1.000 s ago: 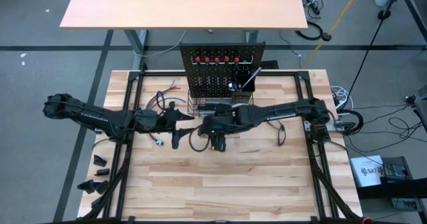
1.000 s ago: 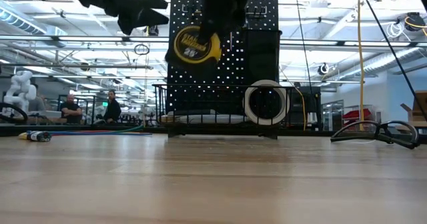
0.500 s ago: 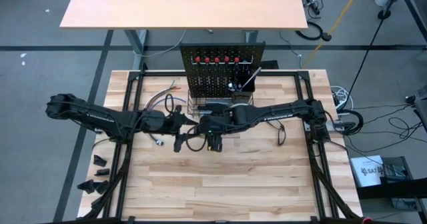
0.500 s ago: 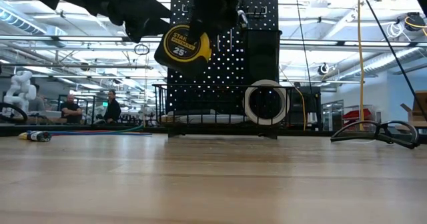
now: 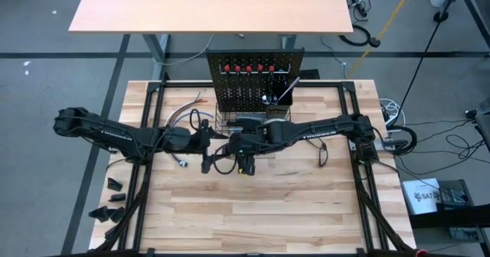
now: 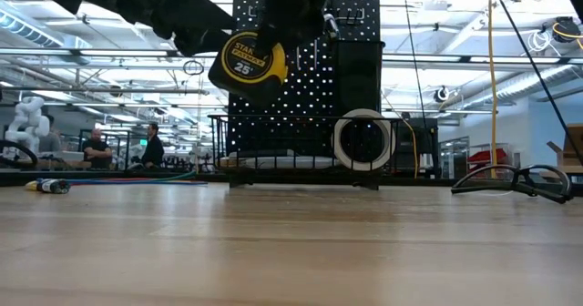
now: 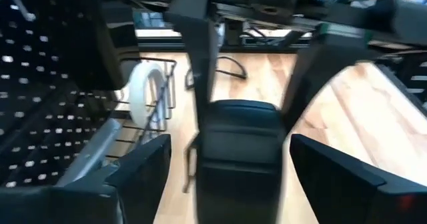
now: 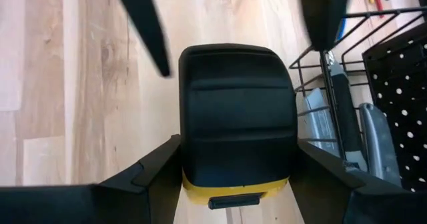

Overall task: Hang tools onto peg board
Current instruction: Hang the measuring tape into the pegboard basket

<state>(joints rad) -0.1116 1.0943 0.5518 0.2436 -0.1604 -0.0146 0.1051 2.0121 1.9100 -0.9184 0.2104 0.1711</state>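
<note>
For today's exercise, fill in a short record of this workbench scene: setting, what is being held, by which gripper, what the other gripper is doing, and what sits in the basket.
Setting: light wooden table with an upright black perforated peg board
Held item: yellow-and-black tape measure, lifted clear of the table in front of the board
Holder: right gripper, fingers clamped on either side of the case
Other arm: left gripper, fingers spread either side of the same tape measure
Basket: black wire basket holding a white tape roll
</note>
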